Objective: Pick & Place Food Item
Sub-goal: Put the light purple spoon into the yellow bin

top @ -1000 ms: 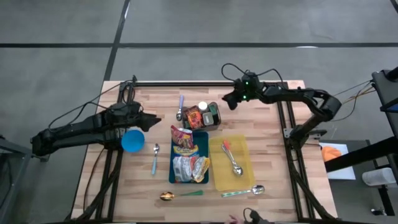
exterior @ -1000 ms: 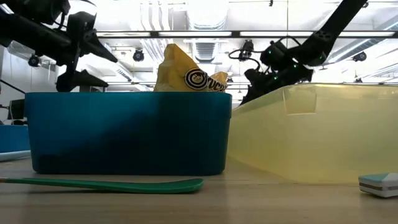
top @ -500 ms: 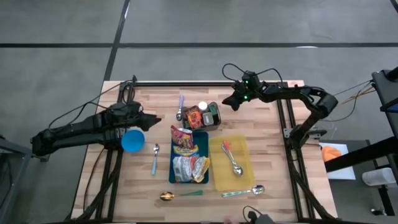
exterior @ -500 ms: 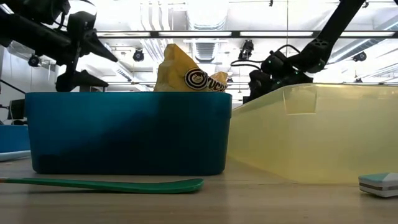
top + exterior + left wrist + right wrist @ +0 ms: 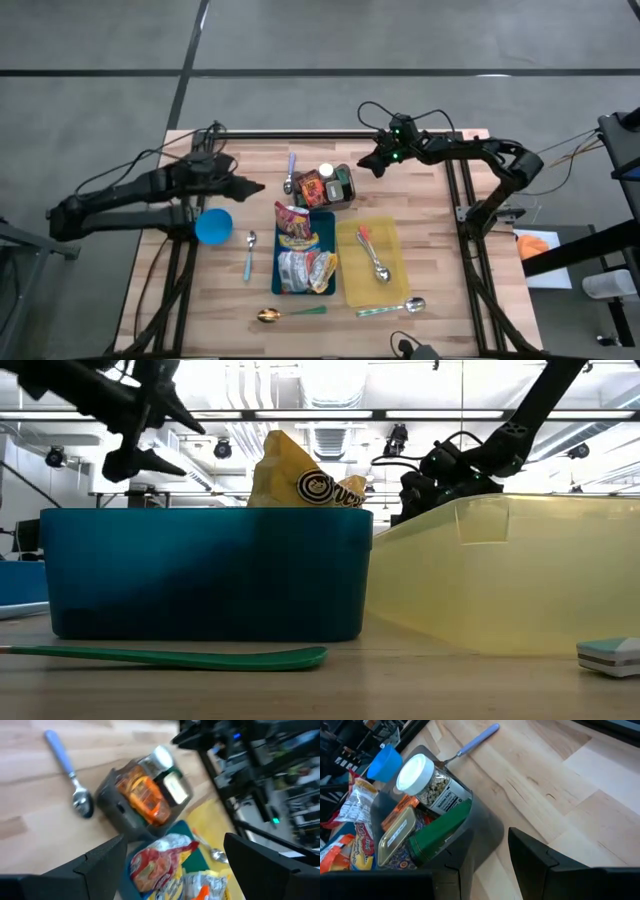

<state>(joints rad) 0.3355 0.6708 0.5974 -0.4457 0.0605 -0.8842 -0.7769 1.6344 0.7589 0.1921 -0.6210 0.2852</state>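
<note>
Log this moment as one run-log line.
left gripper: open, empty, raised beside dark grey bin | right gripper: partly open, empty, beside bin's other side | snack packets in blue tray

left gripper (image 5: 258, 187) risen, shifted toward grey bin (image 5: 328, 187)

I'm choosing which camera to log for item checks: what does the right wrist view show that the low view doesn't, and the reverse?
Only the right wrist view shows the grey bin with its white-lidded jar, green can and flat tin, plus the purple-handled spoon.

Only the low view shows the yellow tray, the green spoon lying in front of the blue bin, and the left pincer, open, up in the air.

Both show snack packets.
</note>
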